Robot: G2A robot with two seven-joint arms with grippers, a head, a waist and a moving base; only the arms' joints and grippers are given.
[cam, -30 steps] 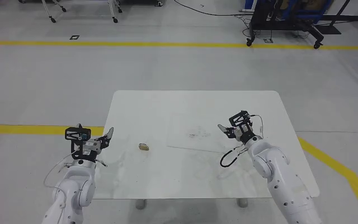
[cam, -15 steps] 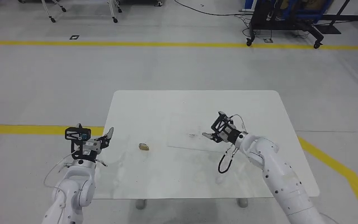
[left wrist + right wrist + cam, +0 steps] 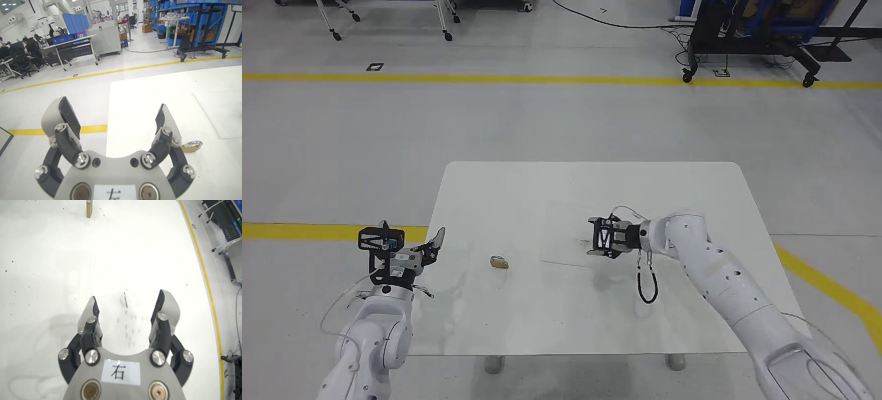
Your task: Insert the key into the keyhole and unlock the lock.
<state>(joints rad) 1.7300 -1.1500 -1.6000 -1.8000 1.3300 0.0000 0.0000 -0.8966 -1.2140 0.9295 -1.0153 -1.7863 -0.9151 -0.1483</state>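
Note:
A small brass padlock (image 3: 499, 263) with a silver shackle lies on the white table (image 3: 542, 190) toward its left side; the same padlock (image 3: 191, 147) lies just past my left gripper's fingertip, and the padlock (image 3: 89, 207) appears far ahead in the right wrist view. A thin flat key (image 3: 125, 299) lies on the table among dark marks, just ahead of my open right gripper (image 3: 128, 304) and between its fingers' line. That right gripper (image 3: 594, 238) hangs low near the table's middle. My left gripper (image 3: 432, 246) stands open at the table's left edge, holding nothing.
A faint rectangular mat outline (image 3: 622, 235) covers the table's middle. A black cable (image 3: 646, 280) loops down from the right arm's wrist. Yellow floor lines (image 3: 302, 231) run beside the table. Racks and carts (image 3: 752, 40) stand far behind.
My right arm has swung left from the table's right side to its middle and lowered over the key. The left arm and the padlock have stayed put.

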